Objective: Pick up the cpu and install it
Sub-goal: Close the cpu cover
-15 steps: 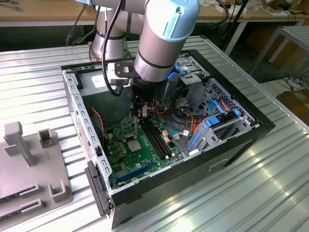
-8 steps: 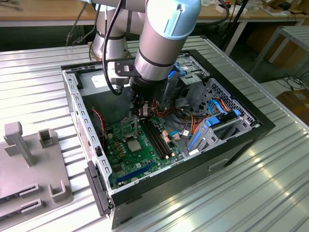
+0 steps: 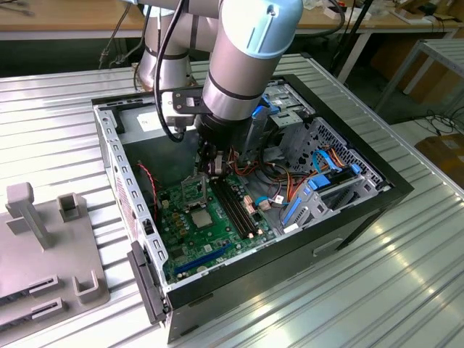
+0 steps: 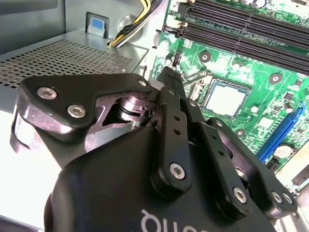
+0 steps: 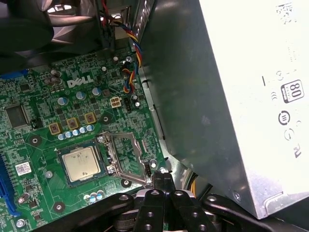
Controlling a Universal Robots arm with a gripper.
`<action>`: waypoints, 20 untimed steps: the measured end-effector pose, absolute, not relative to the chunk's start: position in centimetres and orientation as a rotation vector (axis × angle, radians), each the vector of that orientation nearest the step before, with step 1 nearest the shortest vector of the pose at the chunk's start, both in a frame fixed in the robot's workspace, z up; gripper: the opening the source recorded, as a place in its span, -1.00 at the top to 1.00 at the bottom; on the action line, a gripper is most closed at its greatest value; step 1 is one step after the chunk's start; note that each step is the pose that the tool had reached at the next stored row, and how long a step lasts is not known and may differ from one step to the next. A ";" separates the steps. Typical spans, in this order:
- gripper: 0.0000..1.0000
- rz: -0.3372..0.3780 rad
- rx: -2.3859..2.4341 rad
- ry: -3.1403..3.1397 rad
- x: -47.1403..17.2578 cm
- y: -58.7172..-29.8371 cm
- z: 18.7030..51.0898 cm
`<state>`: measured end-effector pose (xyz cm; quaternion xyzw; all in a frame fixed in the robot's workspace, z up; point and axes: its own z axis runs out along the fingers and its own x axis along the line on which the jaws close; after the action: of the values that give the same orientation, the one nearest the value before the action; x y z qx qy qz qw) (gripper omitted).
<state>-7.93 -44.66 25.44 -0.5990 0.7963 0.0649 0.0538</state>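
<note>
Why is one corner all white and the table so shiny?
In the second wrist view, strong light washes out the corner beside the gripper. In the exterior view, the ribbed metal table throws back bright glare, while the computer case interior sits in shadow under the arm.

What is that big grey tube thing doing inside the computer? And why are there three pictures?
It is a robot arm, reaching into an open computer case on a metal table. One picture is from a camera standing nearby. The other two come from cameras riding on the arm, looking past its black end effector. Its fingers are pressed together and hold nothing. The small silver square, the cpu, sits in its socket on the green board. The big grey box beside it is the power supply.
</note>
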 end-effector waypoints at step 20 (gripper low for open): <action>0.79 0.198 -1.833 2.412 -7.9 -44.7 25.9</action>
<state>-7.94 -44.71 25.86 -0.6029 0.7934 0.0652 0.0529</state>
